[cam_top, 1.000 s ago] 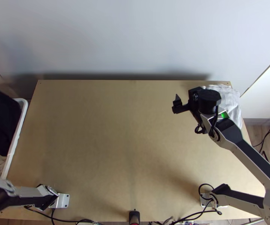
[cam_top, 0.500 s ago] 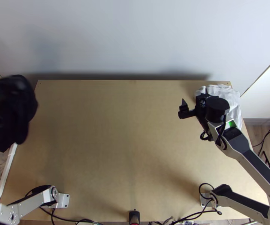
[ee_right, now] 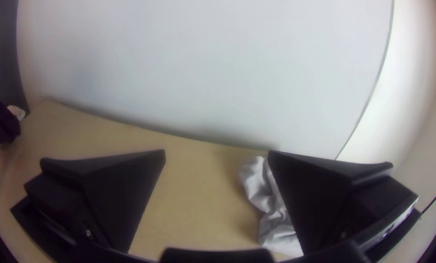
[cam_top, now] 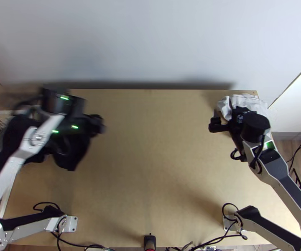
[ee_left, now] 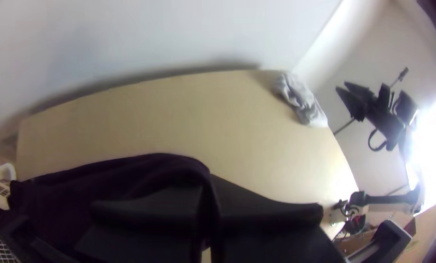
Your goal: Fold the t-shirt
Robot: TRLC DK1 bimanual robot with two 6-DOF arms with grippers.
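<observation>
In the top view my left gripper [cam_top: 95, 124], blurred, is over the left part of the table with the dark t-shirt [cam_top: 72, 155] bunched and hanging from it. The left wrist view has my left gripper [ee_left: 207, 207] shut on a fold of the dark t-shirt [ee_left: 115, 178], whose rest trails toward the basket. At the table's right side, my right gripper [cam_top: 224, 113] is in the air near the light cloth. Its fingers stand wide apart in the right wrist view, my right gripper [ee_right: 218, 158] holding nothing.
A bunched light grey cloth [cam_top: 251, 104] lies at the table's far right corner. The white basket [cam_top: 7, 190] stands along the left edge. A pale wall [cam_top: 150, 42] rises behind the table [cam_top: 150, 154].
My left gripper has come from the basket side over the table, carrying the dark t-shirt rightward. The right gripper has shifted slightly right and toward the near edge.
</observation>
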